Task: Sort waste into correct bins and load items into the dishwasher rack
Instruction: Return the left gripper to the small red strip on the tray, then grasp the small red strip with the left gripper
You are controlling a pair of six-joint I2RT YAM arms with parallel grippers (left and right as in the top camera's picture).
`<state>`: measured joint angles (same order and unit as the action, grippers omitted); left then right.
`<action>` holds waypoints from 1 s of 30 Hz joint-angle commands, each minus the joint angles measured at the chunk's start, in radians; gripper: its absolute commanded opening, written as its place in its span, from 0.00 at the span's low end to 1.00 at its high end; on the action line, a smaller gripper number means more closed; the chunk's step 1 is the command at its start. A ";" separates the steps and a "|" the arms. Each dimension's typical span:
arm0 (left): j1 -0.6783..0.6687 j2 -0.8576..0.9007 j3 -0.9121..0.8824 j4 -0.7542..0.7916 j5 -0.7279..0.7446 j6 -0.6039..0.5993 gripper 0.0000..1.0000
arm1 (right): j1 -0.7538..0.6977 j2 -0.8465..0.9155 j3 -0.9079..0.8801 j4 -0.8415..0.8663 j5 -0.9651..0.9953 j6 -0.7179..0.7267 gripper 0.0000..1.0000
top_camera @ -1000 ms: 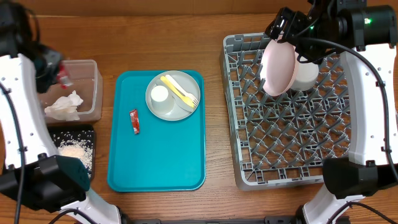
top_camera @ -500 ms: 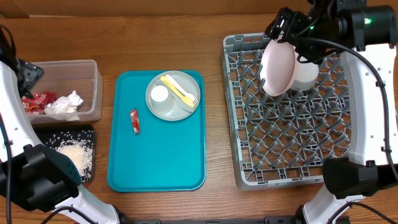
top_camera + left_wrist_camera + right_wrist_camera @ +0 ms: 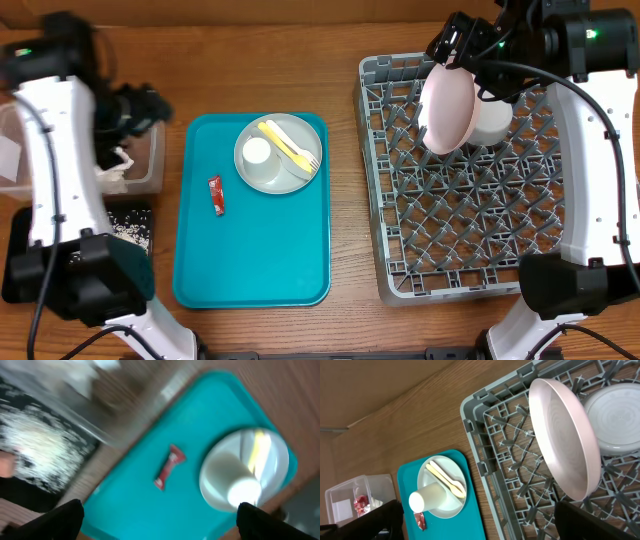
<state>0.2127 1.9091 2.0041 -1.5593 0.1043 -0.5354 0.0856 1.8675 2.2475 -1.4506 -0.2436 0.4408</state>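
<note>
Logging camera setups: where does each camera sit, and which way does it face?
Overhead: above the table, facing straight down on tray, rack, left arm and right arm.
Left wrist: above the tray, facing down at wrapper and grey plate, blurred; left fingers at bottom corners.
Right wrist: over the rack, facing down past the white plate towards the tray; right fingers at bottom corners.
Shared: all three show the tray and grey plate.

Flat teal rectangular tray (image 3: 250,250): uniform teal. Crinkled red wrapper (image 3: 215,195): red. Grey round plate (image 3: 290,180): plain pale grey. Small white cup (image 3: 257,151): plain white. One pale yellow and one white plastic utensil: unpatterned. Large square grey plastic crate (image 3: 460,230): mid grey, open lattice pattern. White round plate (image 3: 447,110): white, pinkish cast. White bowl (image 3: 492,122): plain white. Shallow black rectangular tray (image 3: 142,213): black, speckled by loose white rice grains (image 3: 128,230). Worktop (image 3: 345,200): brown wood grain.
</note>
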 commanded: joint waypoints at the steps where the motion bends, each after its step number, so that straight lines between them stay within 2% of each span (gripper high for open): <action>1: -0.082 -0.024 -0.077 -0.009 0.033 0.005 1.00 | -0.003 -0.009 -0.002 0.005 0.008 -0.002 1.00; 6: -0.173 -0.024 -0.230 0.031 -0.018 0.016 1.00 | -0.003 -0.009 -0.002 0.005 0.008 -0.002 1.00; 14: -0.270 -0.024 -0.437 0.230 -0.038 0.068 0.97 | -0.003 -0.009 -0.002 0.005 0.008 -0.002 1.00; 19: -0.261 -0.024 -0.571 0.351 -0.060 0.058 0.90 | -0.003 -0.009 -0.002 0.005 0.008 -0.002 1.00; 25: -0.232 -0.024 -0.650 0.441 -0.091 0.143 0.85 | -0.003 -0.009 -0.002 0.005 0.008 -0.002 1.00; 27: -0.231 -0.023 -0.671 0.467 -0.120 0.148 0.79 | -0.003 -0.009 -0.002 0.005 0.008 -0.002 1.00; 30: -0.231 -0.022 -0.711 0.512 -0.141 0.156 0.78 | -0.003 -0.009 -0.002 0.005 0.007 -0.002 1.00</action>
<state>-0.0216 1.9057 1.3327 -1.0748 0.0097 -0.4171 0.0856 1.8675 2.2475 -1.4509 -0.2436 0.4408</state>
